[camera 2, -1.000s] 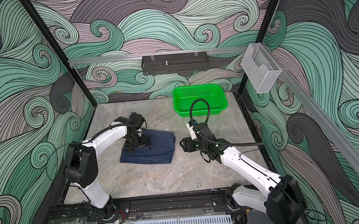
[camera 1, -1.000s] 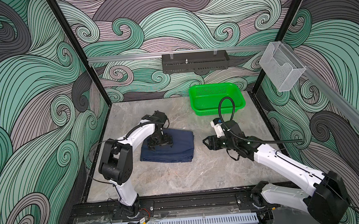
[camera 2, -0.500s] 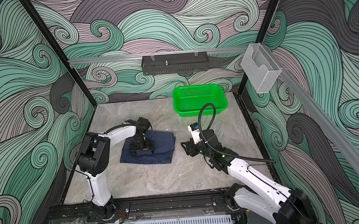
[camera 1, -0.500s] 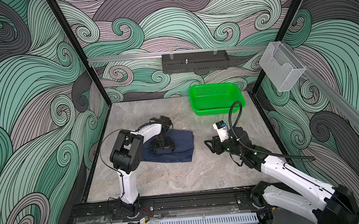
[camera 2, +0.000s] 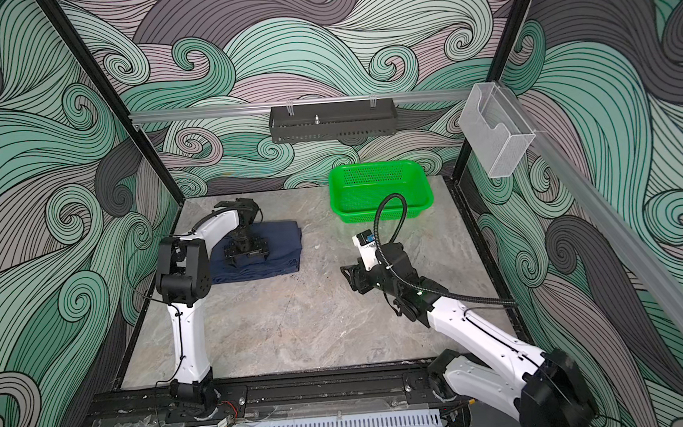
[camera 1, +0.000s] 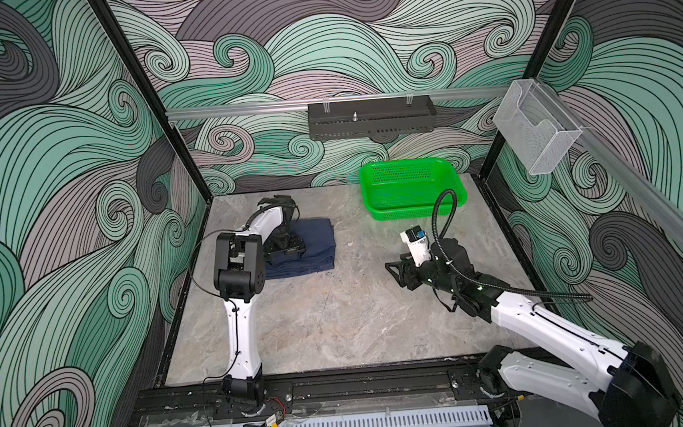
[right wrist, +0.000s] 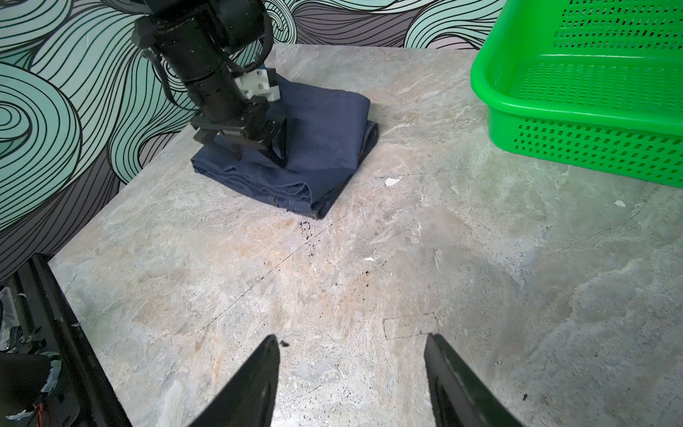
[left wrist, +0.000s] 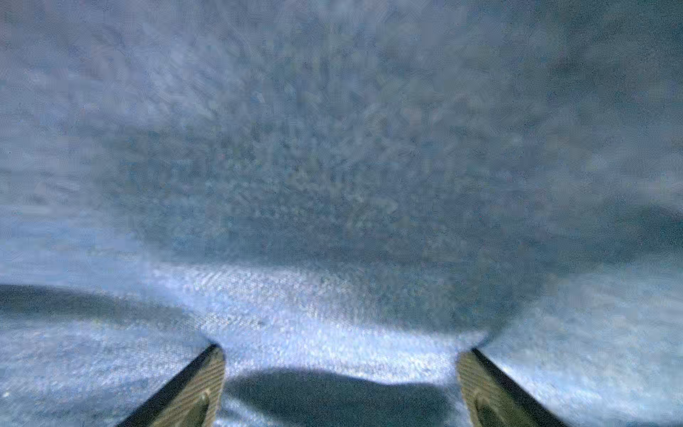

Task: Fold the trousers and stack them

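The trousers (camera 1: pixel 318 241) (camera 2: pixel 286 246) (right wrist: pixel 325 125) lie folded into a flat dark navy packet at the back left of the table. My left gripper (camera 1: pixel 286 249) (camera 2: pixel 248 253) (right wrist: pixel 258 153) points straight down onto them, open, both fingertips pressing into the top layer. In the left wrist view my left gripper (left wrist: pixel 342 355) is wide apart, and the denim (left wrist: pixel 332 166) fills the picture. My right gripper (camera 1: pixel 394 268) (camera 2: pixel 349 273) (right wrist: pixel 351 338) hovers open over bare table at the middle right, well apart from the trousers, with nothing between its fingers.
A green perforated basket (camera 1: pixel 414 211) (camera 2: pixel 381 215) (right wrist: pixel 554 100) stands empty at the back right. Small white scraps (right wrist: pixel 391 181) and dark crumbs dot the grey stone-patterned table (camera 1: pixel 339 314). Black frame posts and patterned walls close in the sides and back.
The left gripper, pressed on the trousers, has slid them toward the back left, and the left arm's elbow has lowered and swung toward the back. The right gripper has hardly moved.
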Controlling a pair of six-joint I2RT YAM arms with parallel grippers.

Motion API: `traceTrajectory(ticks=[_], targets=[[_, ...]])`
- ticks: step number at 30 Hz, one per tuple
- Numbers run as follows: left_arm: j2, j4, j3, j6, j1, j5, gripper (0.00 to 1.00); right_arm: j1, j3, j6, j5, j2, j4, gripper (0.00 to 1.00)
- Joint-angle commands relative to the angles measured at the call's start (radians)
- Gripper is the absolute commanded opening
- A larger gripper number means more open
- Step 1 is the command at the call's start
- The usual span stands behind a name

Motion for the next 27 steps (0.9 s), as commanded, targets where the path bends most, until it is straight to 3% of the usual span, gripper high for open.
traceTrajectory(ticks=[1, 10, 21, 27], targets=[[0.111, -0.097, 0.148, 0.057, 0.060, -0.135, 0.99, 0.006, 0.044, -0.035, 0.009, 0.026, 0.041, 0.63], [0.403, -0.201, 0.623, 0.173, 0.167, -0.146, 0.99, 0.006, 0.094, -0.055, -0.005, 0.136, 0.074, 0.63], [0.462, -0.004, 0.778, 0.357, 0.238, -0.207, 0.99, 0.006, 0.154, -0.067, -0.028, 0.283, 0.109, 0.62], [0.443, 0.085, 0.785, 0.414, 0.258, -0.199, 0.99, 0.006, 0.175, -0.068, -0.029, 0.324, 0.122, 0.62]])
